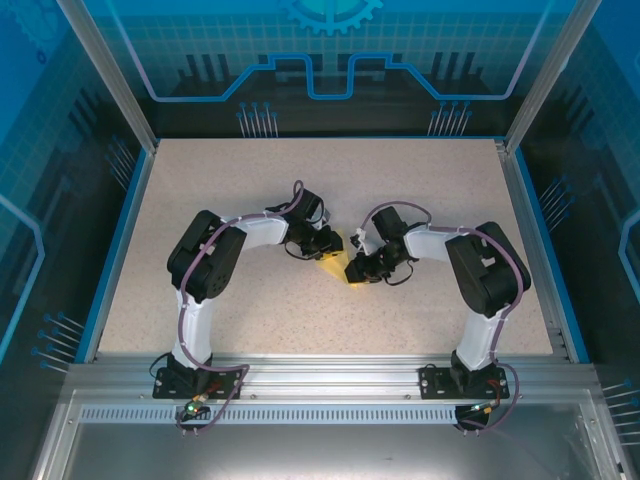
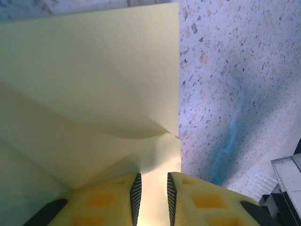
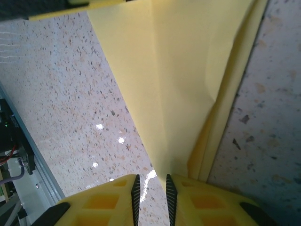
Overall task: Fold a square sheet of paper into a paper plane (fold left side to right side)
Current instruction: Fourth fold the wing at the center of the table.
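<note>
**Left gripper (image 2: 153,176) and right gripper (image 3: 151,178) are bearing on the paper (image 2: 94,70) from opposite sides**

You are working at the middle of the counter (image 2: 225,70). The paper is lying there as a small creased wedge between the two grippers, the left one on its left side and the right one on its right.

Your left gripper's jaws are standing a narrow gap apart at the paper's edge, with yellow showing through the gap. They are not looking clamped on anything, and you cannot tell whether the tips are touching the paper. Just ahead of them one layer is curling up off the layer below. The tips are probably pinning the lower layer while the fold is being set.

Your right gripper's jaws are likewise standing slightly apart, at the narrow end where the creased layers are converging. The paper is running away from them along a long straight crease. That placement is likely anchoring the point so the wedge is not sliding on the smooth counter.

Judging by the loose flap, the folding is under way and the dart is not yet formed. You are risking a skewed crease if either tip drags.
</note>
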Available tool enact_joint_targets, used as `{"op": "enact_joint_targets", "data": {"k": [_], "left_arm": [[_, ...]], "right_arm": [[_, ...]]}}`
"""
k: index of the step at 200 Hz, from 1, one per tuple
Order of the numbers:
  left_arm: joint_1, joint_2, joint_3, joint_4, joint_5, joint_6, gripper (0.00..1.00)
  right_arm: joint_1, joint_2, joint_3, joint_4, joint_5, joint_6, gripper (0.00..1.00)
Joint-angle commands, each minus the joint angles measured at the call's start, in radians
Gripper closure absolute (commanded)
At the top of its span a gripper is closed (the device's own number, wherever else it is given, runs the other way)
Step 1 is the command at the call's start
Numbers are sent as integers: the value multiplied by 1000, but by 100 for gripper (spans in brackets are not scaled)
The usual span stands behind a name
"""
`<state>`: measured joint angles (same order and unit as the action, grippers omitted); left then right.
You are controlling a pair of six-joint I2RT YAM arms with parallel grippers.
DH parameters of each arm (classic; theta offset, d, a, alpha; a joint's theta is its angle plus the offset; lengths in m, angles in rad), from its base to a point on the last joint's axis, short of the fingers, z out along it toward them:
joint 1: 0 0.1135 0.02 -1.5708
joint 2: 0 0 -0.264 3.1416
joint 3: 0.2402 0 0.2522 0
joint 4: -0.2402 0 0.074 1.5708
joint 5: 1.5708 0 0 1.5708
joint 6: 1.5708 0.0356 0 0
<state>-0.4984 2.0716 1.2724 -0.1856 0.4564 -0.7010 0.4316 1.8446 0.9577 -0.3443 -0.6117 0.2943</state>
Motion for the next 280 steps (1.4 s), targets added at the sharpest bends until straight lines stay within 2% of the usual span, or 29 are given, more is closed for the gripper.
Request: {"op": "enact_joint_targets", "data": {"k": [1, 42, 114, 157, 212, 235, 255, 280], "left_arm": [[-11, 31, -31, -70, -73, 15, 73], [-11, 26, -32, -69, -71, 13, 73], [-10, 10, -34, -63, -68, 10, 73], [-9, 1, -33, -62, -67, 10, 73], [-6, -18, -30, -71, -70, 15, 73], [-1, -41, -29, -77, -70, 18, 73], [4, -76, -38, -79, -70, 24, 72], [10, -142, -64, -78, -76, 33, 64]], "right_arm": [[7, -59, 19, -71, 40, -19, 73], [4, -117, 6, -78, 98, -14, 66], [13, -15, 55, -72, 55, 6, 66], [18, 11, 65, -59, 43, 9, 72], [25, 32, 83, -87, 83, -13, 74], [25, 34, 88, -92, 97, -18, 81], [22, 39, 94, -92, 98, -23, 91], [20, 45, 97, -91, 83, -27, 96]]}}
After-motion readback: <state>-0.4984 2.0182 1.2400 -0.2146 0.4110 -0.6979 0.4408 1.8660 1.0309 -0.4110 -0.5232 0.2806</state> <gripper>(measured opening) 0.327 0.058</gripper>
